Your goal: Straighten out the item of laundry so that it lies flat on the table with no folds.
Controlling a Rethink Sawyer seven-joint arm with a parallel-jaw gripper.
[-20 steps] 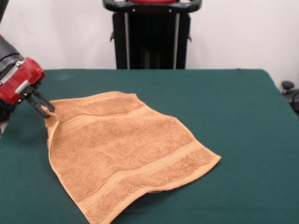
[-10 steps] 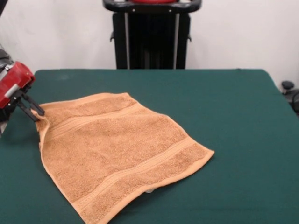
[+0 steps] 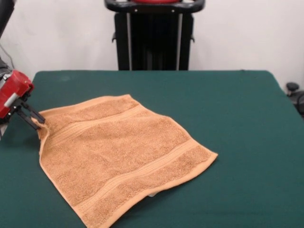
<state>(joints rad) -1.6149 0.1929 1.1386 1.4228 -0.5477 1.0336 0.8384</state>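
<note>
The orange-tan towel (image 3: pixel 121 154) lies spread on the dark green table (image 3: pixel 228 104), left of the middle, turned like a diamond. Two woven bands run across it. Its near corner reaches the picture's bottom edge, and a bit of white tag (image 3: pixel 152 194) peeks out under the near right edge. My red and black gripper (image 3: pixel 38 122) comes in from the left edge, and its dark fingers pinch the towel's left corner, which is lifted slightly off the table.
The robot's black pedestal (image 3: pixel 154 38) stands behind the table's far edge. A dark object (image 3: pixel 293 90) sits off the table at the right edge.
The gripper has pulled the towel's left corner further left, dragging the whole towel that way and spreading it flatter. Most of the motion came before the last half second.
</note>
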